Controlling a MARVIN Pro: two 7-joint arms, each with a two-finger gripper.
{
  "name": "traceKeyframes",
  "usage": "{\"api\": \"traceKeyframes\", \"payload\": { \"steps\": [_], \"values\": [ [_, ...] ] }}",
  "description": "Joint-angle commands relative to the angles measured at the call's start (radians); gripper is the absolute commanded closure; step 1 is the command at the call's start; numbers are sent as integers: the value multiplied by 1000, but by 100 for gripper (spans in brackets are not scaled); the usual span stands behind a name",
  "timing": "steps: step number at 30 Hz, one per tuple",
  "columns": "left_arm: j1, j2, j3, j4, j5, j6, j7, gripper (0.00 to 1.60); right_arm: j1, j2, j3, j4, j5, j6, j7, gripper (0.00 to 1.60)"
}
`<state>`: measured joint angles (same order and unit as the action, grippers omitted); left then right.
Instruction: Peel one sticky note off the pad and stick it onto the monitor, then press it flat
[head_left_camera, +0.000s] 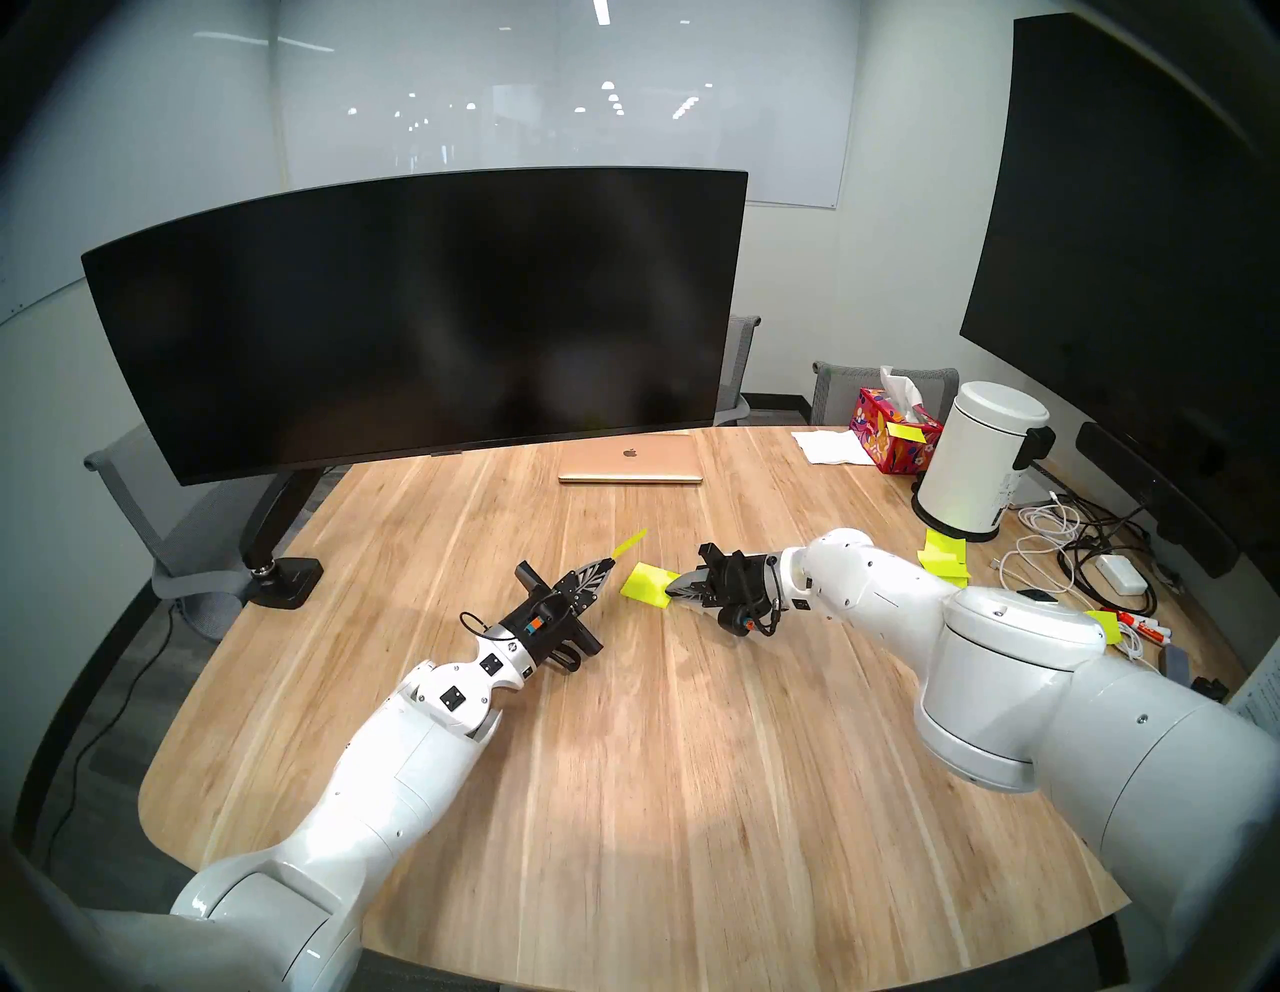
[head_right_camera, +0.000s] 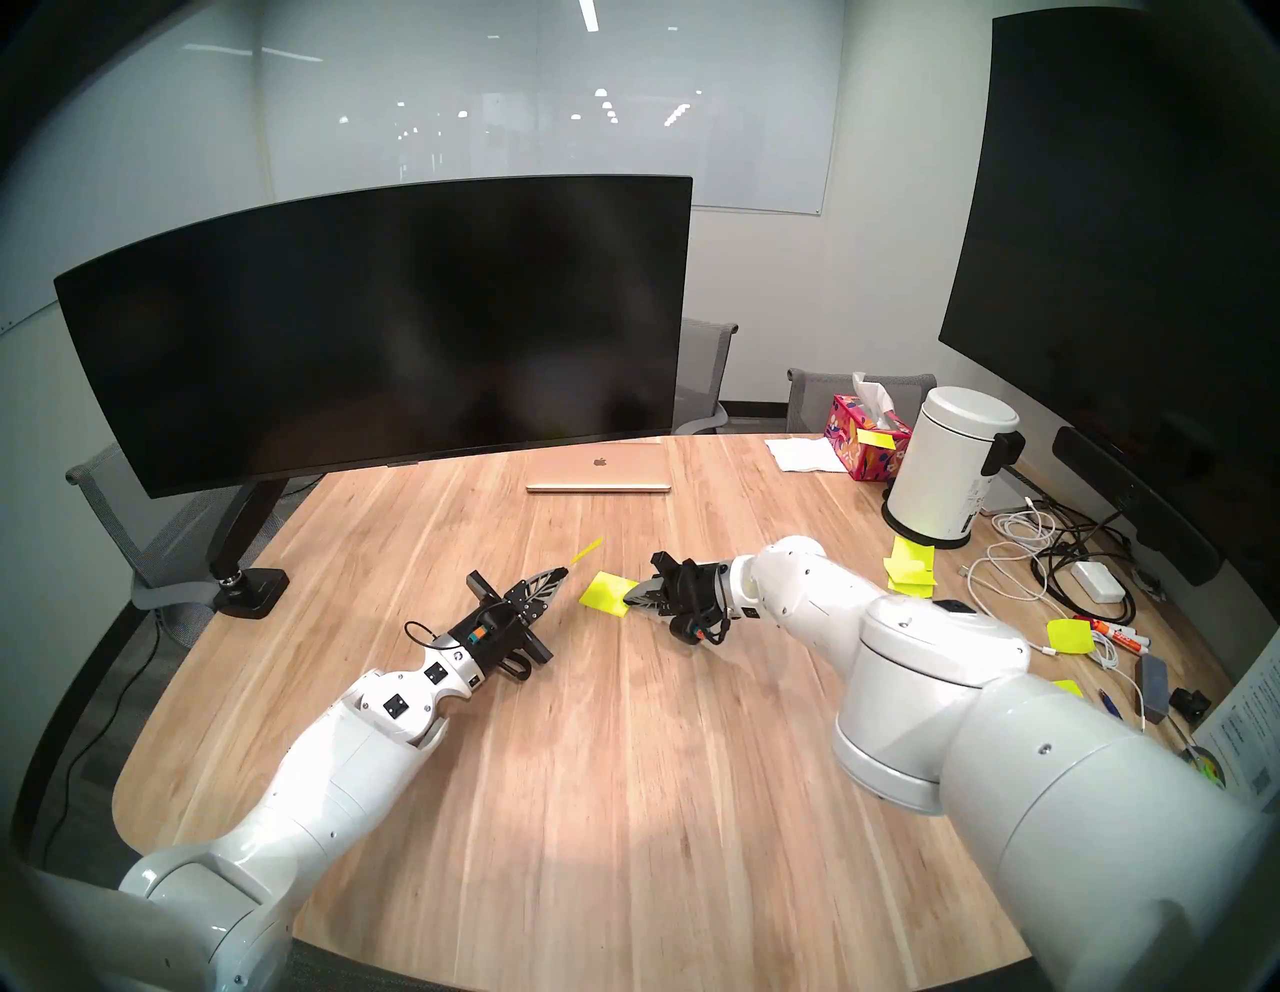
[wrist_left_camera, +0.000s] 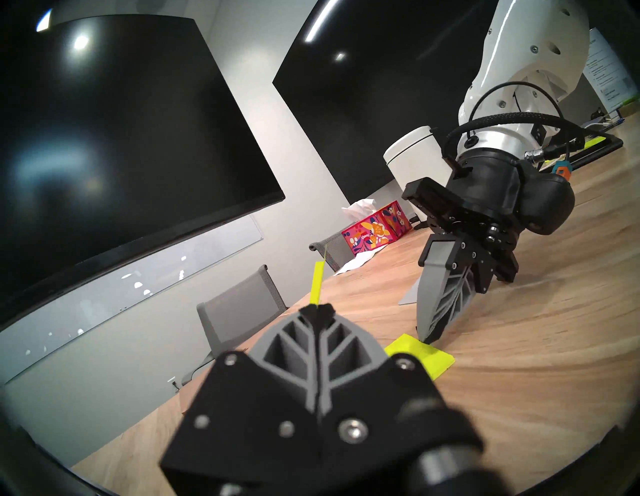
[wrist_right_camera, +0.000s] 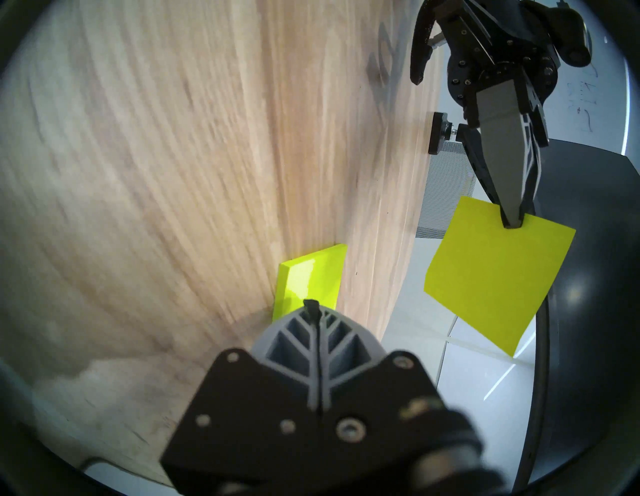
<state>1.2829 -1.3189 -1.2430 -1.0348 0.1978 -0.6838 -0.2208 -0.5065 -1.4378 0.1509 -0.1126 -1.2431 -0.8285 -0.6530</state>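
My left gripper (head_left_camera: 609, 562) is shut on the sticky note (head_left_camera: 629, 542), a neon yellow-green sheet held by one edge above the table. It is edge-on in the head and left wrist (wrist_left_camera: 317, 285) views and a full square in the right wrist view (wrist_right_camera: 495, 277). The pad (head_left_camera: 644, 582) lies on the wooden table just right of the left gripper. My right gripper (head_left_camera: 668, 589) is shut, its tips pressed on the pad's near-right edge (wrist_right_camera: 308, 280). The wide curved black monitor (head_left_camera: 415, 319) stands behind on its arm mount, with no note on it.
A gold laptop (head_left_camera: 630, 461) lies closed under the monitor's right end. A tissue box (head_left_camera: 893, 429), a white canister (head_left_camera: 983, 457), a heap of yellow-green notes (head_left_camera: 942, 558) and cables (head_left_camera: 1080, 547) crowd the right side. The monitor arm's base (head_left_camera: 284, 575) is clamped at the left edge.
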Motion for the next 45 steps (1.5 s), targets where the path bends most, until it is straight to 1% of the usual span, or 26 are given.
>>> {"api": "traceKeyframes", "payload": {
  "steps": [1, 5, 7, 11, 13, 19, 20, 22, 26, 28, 30, 31, 32, 34, 36, 42, 43, 45],
  "values": [
    [39, -6, -10, -78, 62, 28, 78, 160, -92, 5, -9, 6, -3, 7, 5, 160],
    [61, -10, -11, -104, 106, 53, 118, 160, -95, 6, -10, 6, -3, 9, -3, 160],
    [65, -5, -6, -113, 143, 64, 135, 160, -96, 7, -9, 6, -3, 10, -7, 160],
    [81, -13, -8, -131, 183, 91, 176, 160, -100, 9, -9, 6, -1, 14, -15, 160],
    [93, -20, -10, -145, 219, 115, 210, 160, -103, 11, -7, 6, 2, 19, -23, 160],
    [109, -29, -10, -163, 287, 163, 270, 160, -106, 11, -5, 6, 6, 37, -42, 160],
    [112, -27, -8, -167, 312, 175, 286, 160, -108, 10, -6, 6, 4, 42, -47, 160],
    [116, -34, -11, -166, 312, 180, 297, 160, -109, 10, -4, 6, 7, 44, -50, 160],
    [128, -47, -11, -174, 364, 210, 357, 160, -110, 8, -5, 6, 6, 66, -61, 160],
    [131, -57, -15, -175, 373, 203, 389, 160, -110, 8, -4, 6, 7, 73, -63, 160],
    [133, -62, -17, -177, 378, 206, 403, 160, -110, 8, -4, 6, 7, 76, -64, 160],
    [133, -66, -19, -185, 385, 188, 431, 160, -111, 8, -5, 6, 7, 81, -65, 160],
    [135, -72, -21, -192, 386, 187, 447, 160, -112, 8, -5, 7, 7, 82, -66, 160],
    [134, -73, -21, -198, 387, 184, 452, 160, -112, 8, -6, 7, 7, 83, -66, 160],
    [136, -78, -17, -209, 407, 173, 489, 160, -114, 8, -6, 7, 7, 90, -68, 160],
    [147, -85, -12, -218, 436, 166, 533, 160, -117, 6, -5, 7, 9, 102, -72, 160],
    [155, -85, -8, -217, 452, 163, 550, 160, -118, 4, -4, 7, 10, 108, -73, 160],
    [160, -85, -6, -217, 456, 161, 556, 160, -119, 4, -4, 7, 10, 111, -73, 160]
  ]
}}
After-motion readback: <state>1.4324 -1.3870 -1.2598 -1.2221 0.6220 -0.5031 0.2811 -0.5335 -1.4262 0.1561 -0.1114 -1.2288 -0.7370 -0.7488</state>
